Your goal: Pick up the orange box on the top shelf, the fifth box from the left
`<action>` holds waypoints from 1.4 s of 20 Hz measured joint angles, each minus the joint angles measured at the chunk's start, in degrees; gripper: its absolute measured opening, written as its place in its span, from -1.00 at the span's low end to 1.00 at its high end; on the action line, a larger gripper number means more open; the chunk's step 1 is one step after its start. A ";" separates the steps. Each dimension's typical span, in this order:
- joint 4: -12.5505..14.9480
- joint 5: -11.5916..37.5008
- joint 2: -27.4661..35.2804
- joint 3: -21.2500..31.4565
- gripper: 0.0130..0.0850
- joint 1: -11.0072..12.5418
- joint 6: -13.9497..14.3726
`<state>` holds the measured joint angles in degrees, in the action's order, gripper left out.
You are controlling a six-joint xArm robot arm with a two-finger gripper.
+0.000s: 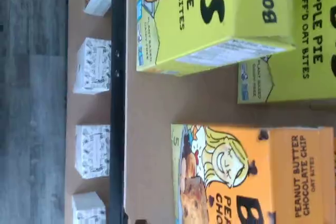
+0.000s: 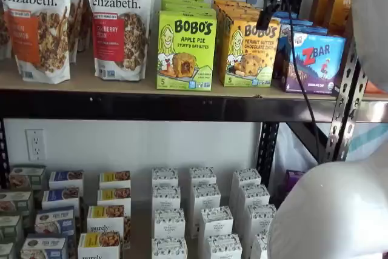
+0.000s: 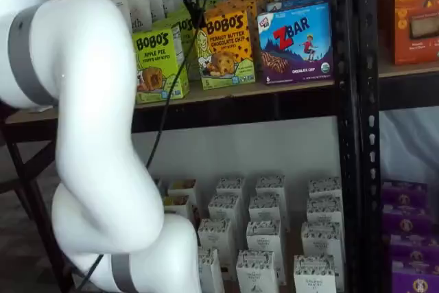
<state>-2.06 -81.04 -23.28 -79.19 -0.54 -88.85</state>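
The orange box (image 2: 248,53) stands upright at the front edge of the top shelf (image 2: 151,106), between a lime-green Bobo's apple pie box (image 2: 185,51) and a blue-purple ZBar box (image 2: 312,62). It shows in both shelf views (image 3: 226,49) and in the wrist view (image 1: 252,177). My gripper (image 2: 265,21) hangs from above, just in front of the orange box's upper part. In a shelf view its black fingers (image 3: 194,10) show side-on over the box's upper left corner. No gap between them shows, and they hold no box. More orange boxes stand in a row behind the front one.
Two granola bags (image 2: 118,22) stand left of the green box. A black upright (image 3: 353,101) rises right of the ZBar box. Several small white boxes (image 2: 167,198) fill the lower shelf. My white arm (image 3: 96,135) covers the left part of a shelf view.
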 joint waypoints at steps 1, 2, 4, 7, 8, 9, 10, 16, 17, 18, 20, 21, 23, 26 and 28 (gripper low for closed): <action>0.23 -1.13 0.80 -1.01 1.00 0.13 -0.18; 0.32 -2.11 1.52 -1.90 1.00 0.31 -0.37; -0.11 -3.57 2.96 -3.65 1.00 0.93 -0.89; -0.94 -5.06 4.82 -5.90 1.00 1.72 -1.51; -1.09 -5.94 5.64 -6.93 1.00 1.94 -1.68; -1.24 -7.58 6.92 -8.61 1.00 2.20 -1.89; -1.30 -8.88 8.14 -10.09 1.00 2.48 -2.14; -2.32 -8.29 10.94 -12.10 1.00 3.81 -3.31; -2.53 -7.66 11.03 -11.87 1.00 3.99 -3.47; -2.77 -7.06 11.21 -11.74 1.00 4.23 -3.68; -2.93 -6.45 11.86 -11.84 1.00 4.72 -4.20; -2.88 -6.13 12.14 -11.84 1.00 4.98 -4.50; -2.80 -5.32 12.62 -11.68 1.00 5.62 -5.22; -2.51 -4.79 13.55 -11.77 1.00 6.49 -6.23; -2.19 -4.89 14.21 -12.05 1.00 6.90 -6.74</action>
<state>-4.24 -85.93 -9.08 -91.23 6.36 -95.59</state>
